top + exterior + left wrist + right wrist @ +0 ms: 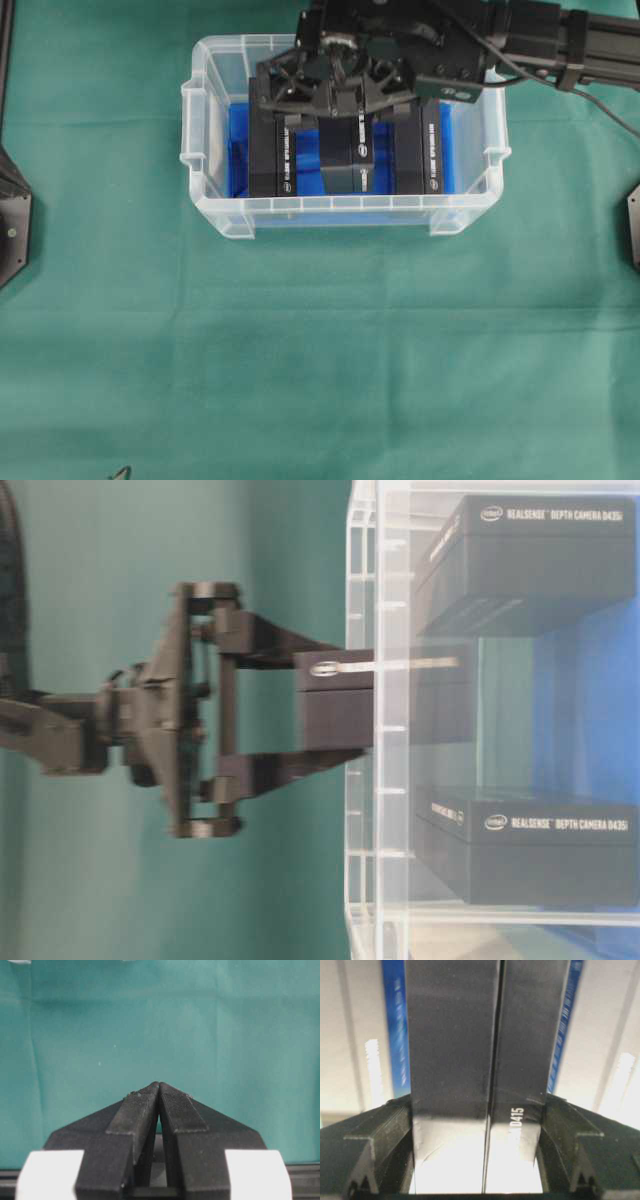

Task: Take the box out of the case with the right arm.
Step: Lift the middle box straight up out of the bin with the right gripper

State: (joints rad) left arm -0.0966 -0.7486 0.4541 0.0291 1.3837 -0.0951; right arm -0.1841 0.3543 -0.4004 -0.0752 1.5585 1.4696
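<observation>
Table-level view: right gripper (335, 710) clamps box (335, 702) at case (362, 780) rim.

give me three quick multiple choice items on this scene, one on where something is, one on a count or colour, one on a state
1. Where is the right gripper?
A. over the case
B. on the bare cloth
C. outside the frame

2. How many black boxes show in the case?
A. one
B. three
C. five

3. What is the left gripper doing?
A. gripping a box
B. wide open
C. shut on nothing

Answers:
1 A, it hangs above the bin.
2 B, a left box, the middle box and a right box.
3 C, its fingertips meet over green cloth.
</observation>
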